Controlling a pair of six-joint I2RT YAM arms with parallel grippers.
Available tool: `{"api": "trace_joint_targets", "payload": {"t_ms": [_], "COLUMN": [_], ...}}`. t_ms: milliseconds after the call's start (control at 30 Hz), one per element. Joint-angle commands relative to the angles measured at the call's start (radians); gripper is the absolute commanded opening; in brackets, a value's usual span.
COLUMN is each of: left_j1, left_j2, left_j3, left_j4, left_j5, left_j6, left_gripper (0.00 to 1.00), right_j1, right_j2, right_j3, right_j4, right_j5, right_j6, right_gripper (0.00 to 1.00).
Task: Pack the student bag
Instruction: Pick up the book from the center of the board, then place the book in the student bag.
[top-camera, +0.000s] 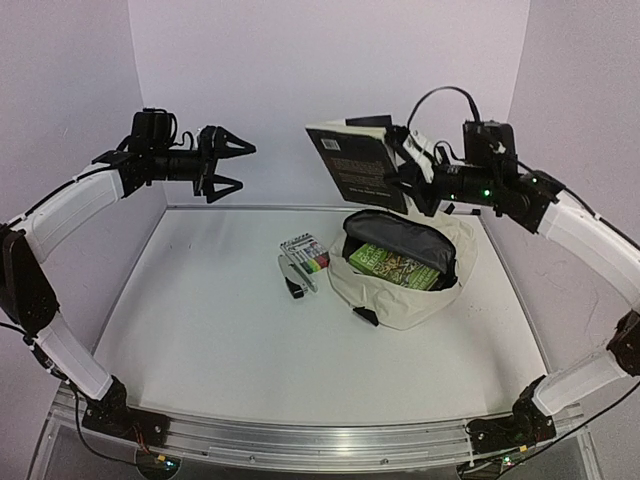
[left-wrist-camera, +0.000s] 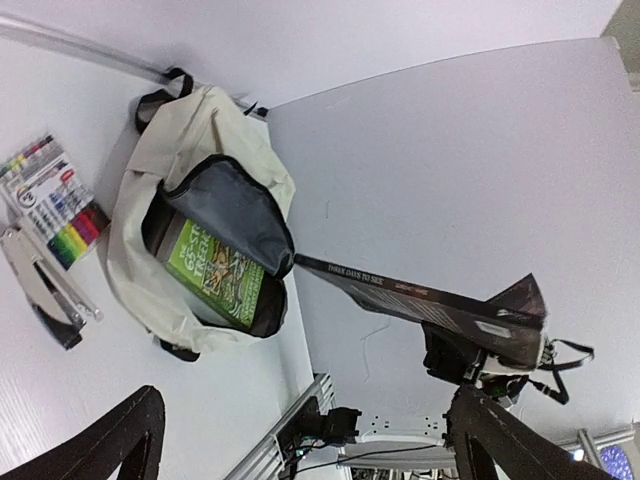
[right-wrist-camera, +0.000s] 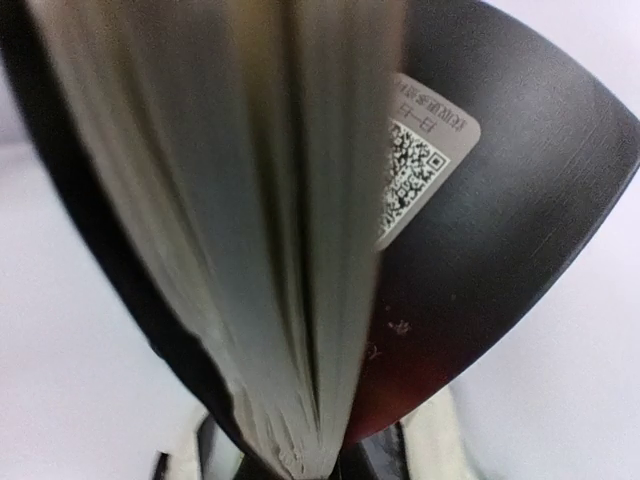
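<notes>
Left arm: raised high over the left rear of the surface (top-camera: 200, 330), forearm about level, wrist pointing right toward the centre.
Left claw (top-camera: 240, 166): released, fingers spread wide with nothing between them.
Right arm: lifted over the right rear, forearm reaching left, roughly level.
Right claw (top-camera: 408, 160): clenched on the edge of a black book (top-camera: 355, 165), which hangs upright in the air above the bag.
Student bag (top-camera: 400, 305): lying on the surface right of centre, main compartment gaping, dark grey lining showing.
Green book (top-camera: 392, 265): lying inside the open bag.
Marker pack (top-camera: 305, 250): on the surface just left of the bag.
Stapler (top-camera: 296, 276): beside the marker pack, on its near side.
Right wrist view: filled by the black book's page edges and a QR sticker.
</notes>
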Motion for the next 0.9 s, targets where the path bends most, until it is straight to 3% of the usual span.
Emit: {"api": "trace_joint_targets", "payload": {"t_ms": [0,233,367,600,700,867], "left_j1": [-0.017,-0.103,-0.146,-0.233,-0.262,-0.298], "left_j2": [0.031,0.077,0.100,0.182,0.222,0.269], "left_j3": [0.022,-0.021,-0.029,-0.015,0.006,0.033], "left_j4": [-0.102,0.153,0.298,0.457,0.479,0.614], "left_j5": [0.100,0.252,0.296,0.360,0.380,0.418], "left_j6": [-0.063,-0.161,-0.228,-0.304,-0.314,-0.391], "left_gripper": [1.00,1.00,1.00,0.98,0.93,0.71], "right_j1": [0.007,0.007,0.007,0.011,0.014,0.016], "right_j2": [-0.150,-0.224,-0.211,-0.166,-0.148,-0.131], "right_j3": [-0.243,-0.524,-0.640,-0.664,-0.672,-0.689], "right_j4": [0.476,0.906,1.134,1.231,1.272,1.286], "right_j5": [0.161,-0.001,-0.086,-0.141,-0.158,-0.174], "right_j6": [-0.513,-0.796,-0.865,-0.903,-0.919,-0.958], "right_gripper": [0.00,0.00,0.00,0.00,0.00,0.00]}}
